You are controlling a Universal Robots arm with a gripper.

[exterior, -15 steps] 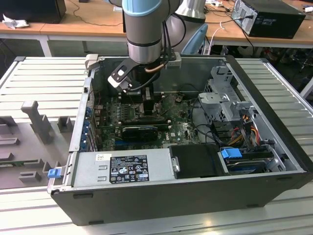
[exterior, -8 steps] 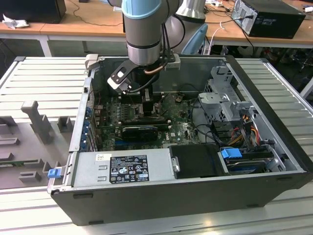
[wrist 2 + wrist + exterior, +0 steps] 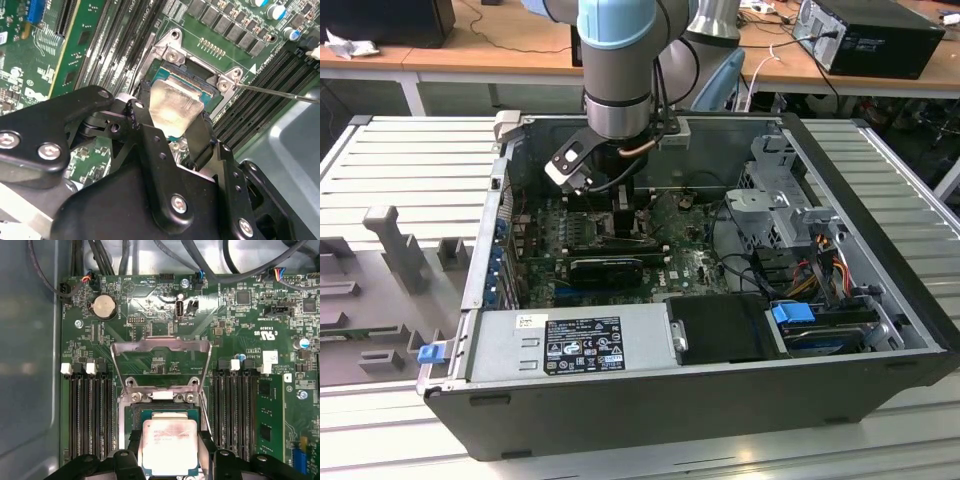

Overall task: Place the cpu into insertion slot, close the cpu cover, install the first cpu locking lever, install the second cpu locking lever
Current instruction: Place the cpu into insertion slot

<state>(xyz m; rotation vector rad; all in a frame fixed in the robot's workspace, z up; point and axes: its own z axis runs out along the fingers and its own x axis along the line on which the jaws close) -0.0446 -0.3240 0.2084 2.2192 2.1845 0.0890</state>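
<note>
Exterior view: high, well back, tilted down into the open computer case (image 3: 740, 395). The arm (image 3: 620, 70) enters at 12 o'clock and the motherboard (image 3: 695, 262) sits near centre. First wrist view: close, almost square-on to the board. Second wrist view: closer still, oblique, looking past the gripper (image 3: 175, 116). Both wrist views share the cpu (image 3: 169, 447) and insertion slot (image 3: 202, 80). All three share the board.

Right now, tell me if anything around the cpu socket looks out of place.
Nothing stands out. The cpu sits square over the insertion slot, held by the gripper; the cpu cover stands open.
</note>
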